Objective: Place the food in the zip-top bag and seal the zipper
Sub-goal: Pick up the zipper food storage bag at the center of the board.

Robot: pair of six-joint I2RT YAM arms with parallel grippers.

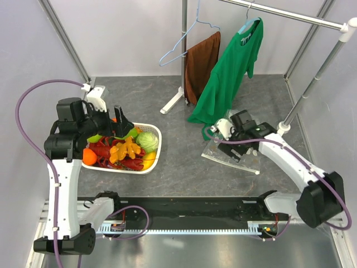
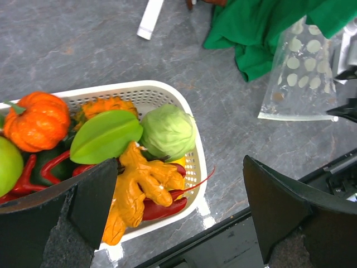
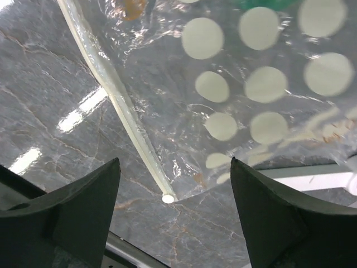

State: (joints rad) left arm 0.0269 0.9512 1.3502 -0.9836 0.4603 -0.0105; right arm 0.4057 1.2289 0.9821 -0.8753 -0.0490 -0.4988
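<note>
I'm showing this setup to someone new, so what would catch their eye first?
Probably the white perforated plastic basket at the left, heaped with bright toy food, under the open left gripper. Then the green T-shirt hanging from the rail at the back, and in front of it the clear polka-dot zip-top bag on the table beneath the open right gripper.

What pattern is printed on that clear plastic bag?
White polka dots on the bag; right wrist view shows it best.
</note>
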